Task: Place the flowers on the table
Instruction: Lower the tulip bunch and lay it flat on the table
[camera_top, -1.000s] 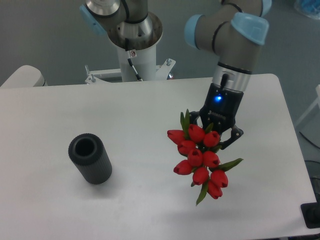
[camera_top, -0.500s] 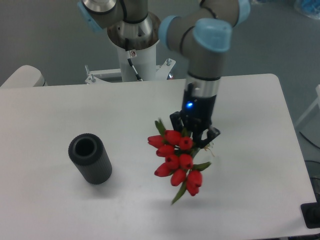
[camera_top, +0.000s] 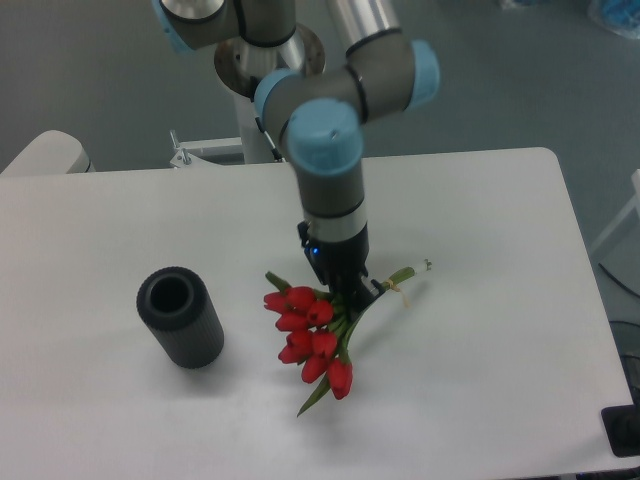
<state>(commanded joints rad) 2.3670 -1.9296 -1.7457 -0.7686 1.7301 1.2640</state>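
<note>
The arm reached down from the top of the view, its grey and blue wrist standing nearly upright over the middle of the white counter (camera_top: 480, 210). The gripper (camera_top: 345, 293) sat low, close above the surface, its dark fingers (camera_top: 358, 291) closed around the green stems of the flowers (camera_top: 312, 335) just behind the red buds. How tightly the fingers pressed could not be told, since the wrist hid much of them from this angle. The bunch lay at a slant: the red tulip buds spread toward the front left of the gripper, one long green leaf (camera_top: 314, 395) trailing out past the lowest bud, while the stem ends stuck out to the right behind the fingers, where a pale band (camera_top: 393, 284) wrapped them. Whether the buds touched the counter or hung just above it could not be told. A dark grey ribbed cylinder (camera_top: 182, 318) stood on the counter well to the left of the flowers, open end up and tilted slightly toward the camera
</note>
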